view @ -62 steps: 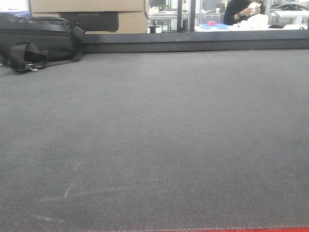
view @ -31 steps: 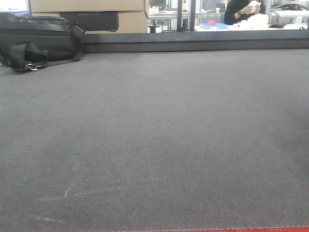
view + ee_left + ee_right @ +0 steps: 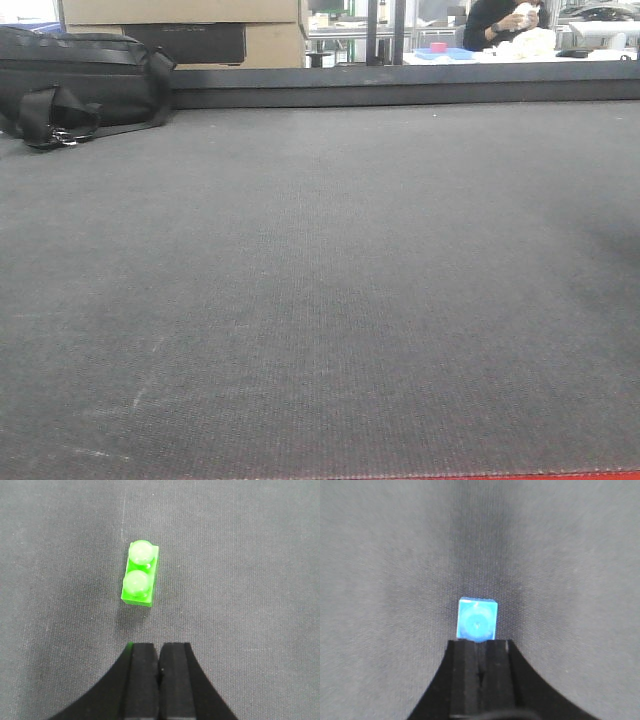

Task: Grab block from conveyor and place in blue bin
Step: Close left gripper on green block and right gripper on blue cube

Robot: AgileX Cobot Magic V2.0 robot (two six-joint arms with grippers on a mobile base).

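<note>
Left wrist view, nearest first: black left hand [image 3: 160, 647] at the bottom edge, clenched, its two flat pads [image 3: 142, 680] pressed together along a thin seam, nothing held. Just beyond the tips and clear of them, a bright green two-stud plastic block [image 3: 140, 580], studs up on the dark grey woven conveyor belt [image 3: 250, 580], long side pointing away from the hand, far end leaning slightly right.

Right wrist view: black right hand [image 3: 480, 644], likewise clenched on nothing, pads shut tight. Directly ahead of the tips, a small blue one-stud plastic block [image 3: 477, 619], stud up on the same grey belt, its near edge meeting the fingertips in the picture. Cannot tell whether touching them or lying lower. A soft dark shadow [image 3: 480, 560] on the belt around and beyond that block.

Front view: a thin strip of glossy red metal frame [image 3: 520, 476] at the very bottom, then the wide belt stretching away. At the far left of the belt, a black fabric bag [image 3: 90, 85] with straps and a metal clip. Behind it, stacked brown cardboard boxes [image 3: 270, 40]. Farthest off, upper right, a person in dark clothing [image 3: 495, 22] at a white tabletop [image 3: 600, 57], too small for detail.
</note>
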